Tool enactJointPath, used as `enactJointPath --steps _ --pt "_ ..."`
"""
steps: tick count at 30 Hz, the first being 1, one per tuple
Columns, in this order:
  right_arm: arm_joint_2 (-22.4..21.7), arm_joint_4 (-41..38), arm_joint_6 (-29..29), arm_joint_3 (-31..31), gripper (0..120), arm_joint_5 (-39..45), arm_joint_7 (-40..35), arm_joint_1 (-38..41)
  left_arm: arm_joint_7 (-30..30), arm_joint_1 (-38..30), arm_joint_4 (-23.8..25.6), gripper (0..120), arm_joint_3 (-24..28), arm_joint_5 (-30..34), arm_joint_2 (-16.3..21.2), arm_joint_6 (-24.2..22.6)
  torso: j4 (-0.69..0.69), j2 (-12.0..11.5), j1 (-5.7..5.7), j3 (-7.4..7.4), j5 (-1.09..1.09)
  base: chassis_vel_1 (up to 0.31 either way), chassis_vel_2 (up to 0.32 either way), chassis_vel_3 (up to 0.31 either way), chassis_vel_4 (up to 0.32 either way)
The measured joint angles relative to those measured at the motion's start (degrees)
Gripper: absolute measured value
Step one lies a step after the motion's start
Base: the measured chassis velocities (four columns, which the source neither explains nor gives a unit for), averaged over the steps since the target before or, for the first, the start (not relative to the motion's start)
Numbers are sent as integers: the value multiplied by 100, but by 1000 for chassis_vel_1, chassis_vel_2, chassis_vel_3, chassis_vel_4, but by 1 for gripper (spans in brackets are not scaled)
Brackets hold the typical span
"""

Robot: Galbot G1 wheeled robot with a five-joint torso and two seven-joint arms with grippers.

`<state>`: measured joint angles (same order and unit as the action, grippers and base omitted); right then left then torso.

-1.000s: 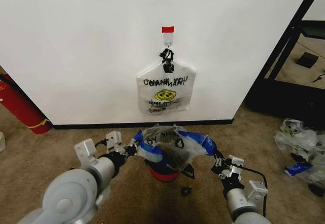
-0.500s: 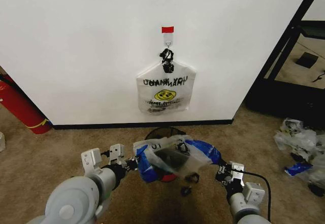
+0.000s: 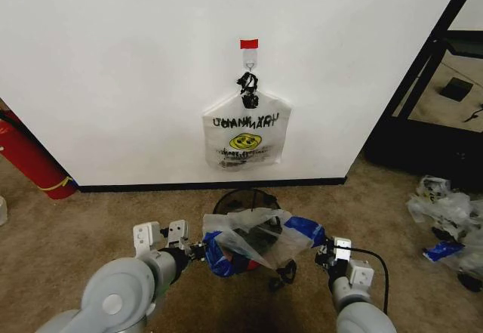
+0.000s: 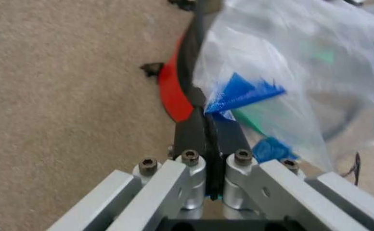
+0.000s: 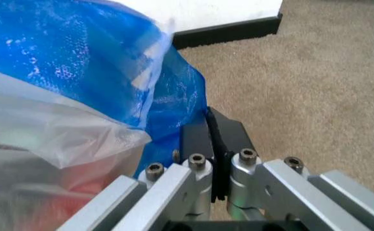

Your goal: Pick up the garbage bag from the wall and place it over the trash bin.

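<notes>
The garbage bag [image 3: 256,235], thin see-through white plastic with blue patches, is stretched between my two grippers low over the carpet. My left gripper [image 3: 198,251] is shut on its left blue edge and my right gripper [image 3: 323,254] is shut on its right blue edge. The trash bin [image 3: 243,196] shows its black mesh rim just beyond the bag, toward the wall [image 3: 113,61]. The left wrist view has my left gripper [image 4: 205,113] pinching the bag [image 4: 290,62] beside the bin's red base [image 4: 171,91]. In the right wrist view my right gripper [image 5: 209,115] clamps blue plastic of the bag [image 5: 65,72].
A second white smiley bag [image 3: 247,138] hangs from a hook [image 3: 249,63] under a red tape strip [image 3: 249,44]. A red cylinder [image 3: 30,159] leans at the far left. A heap of plastic wrappers [image 3: 449,212] and a black frame [image 3: 423,121] are on the right.
Both grippers have drawn back toward me and lower, carrying the stretched bag off the bin's top. The bin's black rim now shows behind the bag.
</notes>
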<state>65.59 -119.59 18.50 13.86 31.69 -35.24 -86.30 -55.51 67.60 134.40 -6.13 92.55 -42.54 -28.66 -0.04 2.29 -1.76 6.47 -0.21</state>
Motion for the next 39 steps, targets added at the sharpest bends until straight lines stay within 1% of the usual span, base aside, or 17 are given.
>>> enactJointPath --steps 3,6,12,14,19,23,25,26,31,39 --pt "16 124 -26 -35 0 25 11 127 6 -73 -93 0 14 -9 17 0 -1 0 0 0 0 0 0 0 0" --pt "38 312 -37 -100 0 69 25 329 0 -131 -187 0 43 -14 123 -88 -1 0 0 0 0 0 0 0 0" --pt "74 626 -43 -202 0 99 62 580 23 19 -254 0 -78 -14 330 -144 0 0 0 0 0 0 0 0 0" --pt "96 724 -58 -236 0 98 76 657 42 52 -315 0 -98 -41 346 -145 0 0 0 0 0 0 0 0 0" --pt "130 869 -74 -282 0 97 83 775 72 13 -456 0 -42 -141 281 -137 0 0 0 0 0 0 0 0 0" --pt "190 1035 -156 -315 0 133 158 934 199 -335 -701 0 257 -548 11 73 -1 0 0 0 -1 0 0 0 0" --pt "198 1053 -169 -322 0 136 167 948 210 -389 -722 0 290 -587 -21 113 -1 0 0 0 -1 0 0 0 0" --pt "223 1088 -218 -339 0 134 189 977 244 -487 -748 0 355 -685 -78 210 -2 0 0 0 0 0 0 0 0" --pt "325 1309 -400 -353 0 69 371 1087 360 -557 -904 0 511 -1053 -125 278 -1 0 0 0 0 0 0 0 0" --pt "452 1623 -389 -368 0 72 379 1267 367 -540 -1115 0 575 -1262 -144 183 -1 0 0 0 0 0 0 0 0"
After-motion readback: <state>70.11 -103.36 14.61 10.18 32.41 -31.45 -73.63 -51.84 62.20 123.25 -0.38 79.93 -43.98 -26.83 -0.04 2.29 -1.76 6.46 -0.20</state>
